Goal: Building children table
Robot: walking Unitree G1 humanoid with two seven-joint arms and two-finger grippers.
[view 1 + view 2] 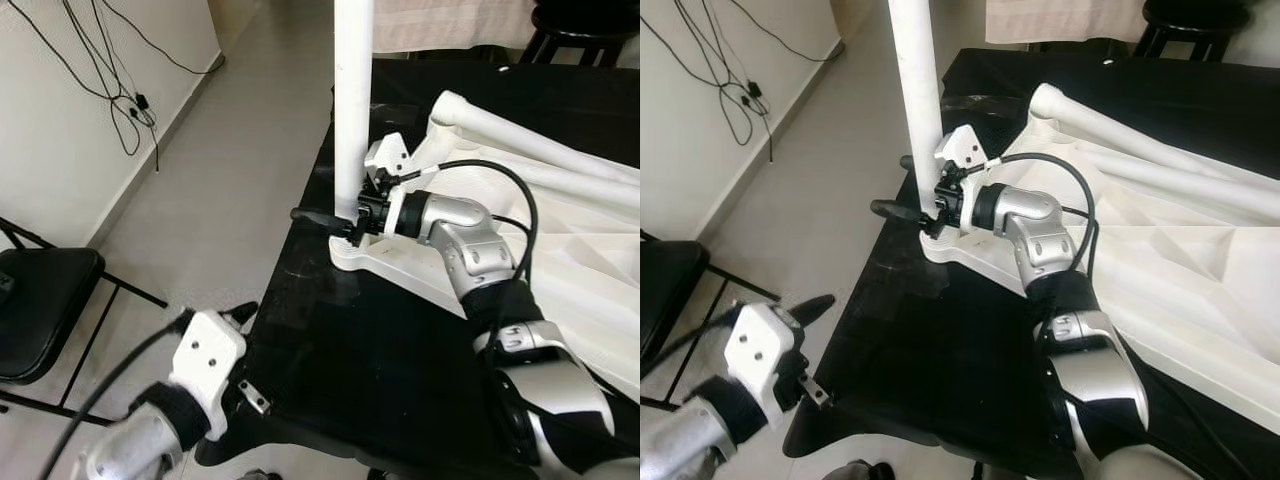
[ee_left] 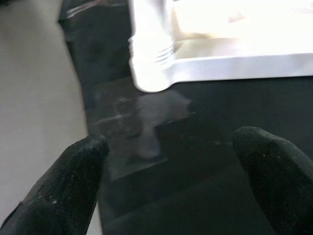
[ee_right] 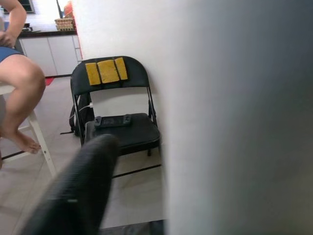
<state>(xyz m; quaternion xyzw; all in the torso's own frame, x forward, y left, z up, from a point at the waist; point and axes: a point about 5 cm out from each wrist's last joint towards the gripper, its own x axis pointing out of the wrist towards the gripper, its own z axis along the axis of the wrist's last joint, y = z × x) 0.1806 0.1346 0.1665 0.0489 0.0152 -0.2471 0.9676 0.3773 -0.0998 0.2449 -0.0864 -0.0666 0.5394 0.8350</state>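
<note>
Left eye view, right gripper clamped around upright white table leg, left gripper spread open, moving.

Even daylight, head views sharp w/ soft shadows. White tabletop blown out in left wrist view; near black fingers blurred. Table leg looms out of focus, shaded grey.
</note>
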